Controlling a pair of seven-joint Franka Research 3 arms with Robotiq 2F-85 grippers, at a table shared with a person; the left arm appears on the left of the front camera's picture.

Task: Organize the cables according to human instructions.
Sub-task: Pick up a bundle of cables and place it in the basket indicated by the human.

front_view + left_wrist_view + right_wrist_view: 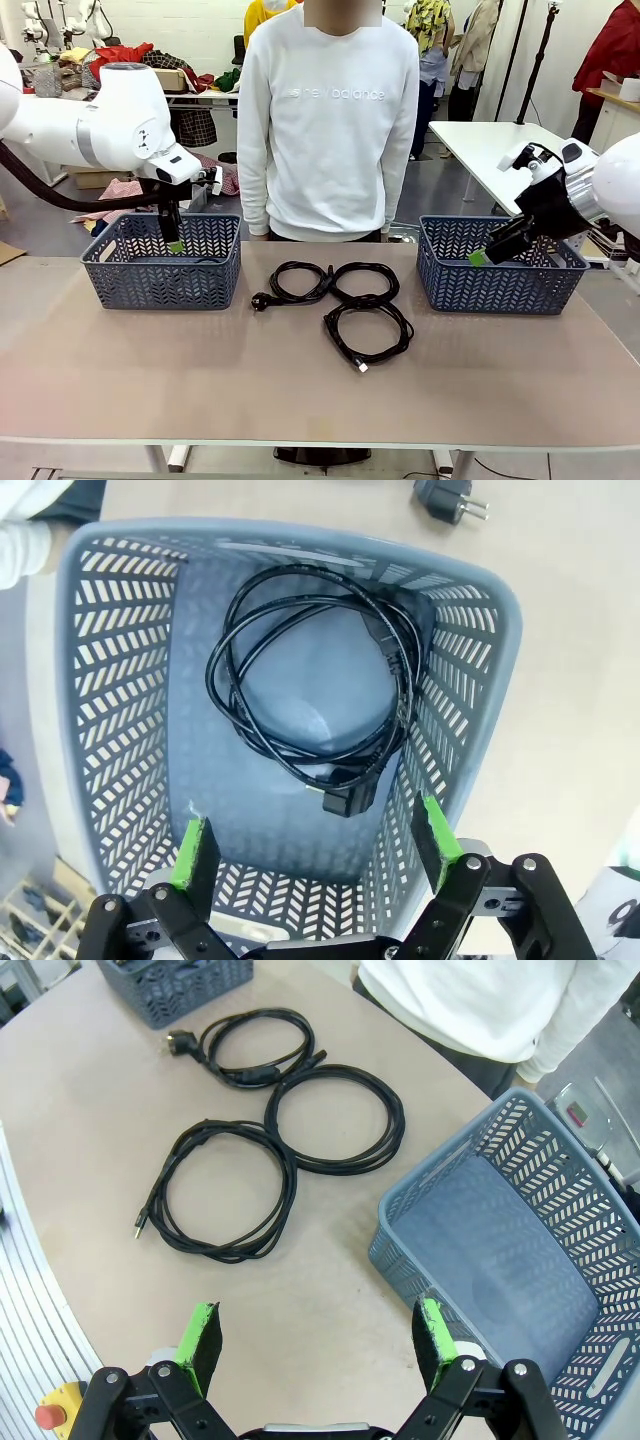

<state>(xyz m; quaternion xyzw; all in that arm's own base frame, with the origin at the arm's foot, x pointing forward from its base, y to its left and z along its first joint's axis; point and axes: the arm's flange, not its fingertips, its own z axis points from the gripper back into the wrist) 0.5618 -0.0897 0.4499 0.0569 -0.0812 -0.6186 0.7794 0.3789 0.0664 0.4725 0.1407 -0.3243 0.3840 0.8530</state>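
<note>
The left gripper (176, 244) hangs over the left grey-blue slotted plastic basket (160, 275) with its jaws wide apart and nothing between them. One thin black coiled cable with a chunky plug end (346, 797) lies flat on that basket's floor, below the green pads (193, 845) and clear of both. The right gripper (479, 258) is tilted by the near rim of the matching right basket (500, 285), its jaws likewise spread and empty. Three more black coils rest on the beige bench (200, 390) between the baskets, well apart from either gripper: a far coil with a round plug (250, 1073), a second coil just right of it (397, 1122), and a nearer coil with a slim connector (230, 1128). A person in a white sweatshirt (328, 130) stands at the far edge.
</note>
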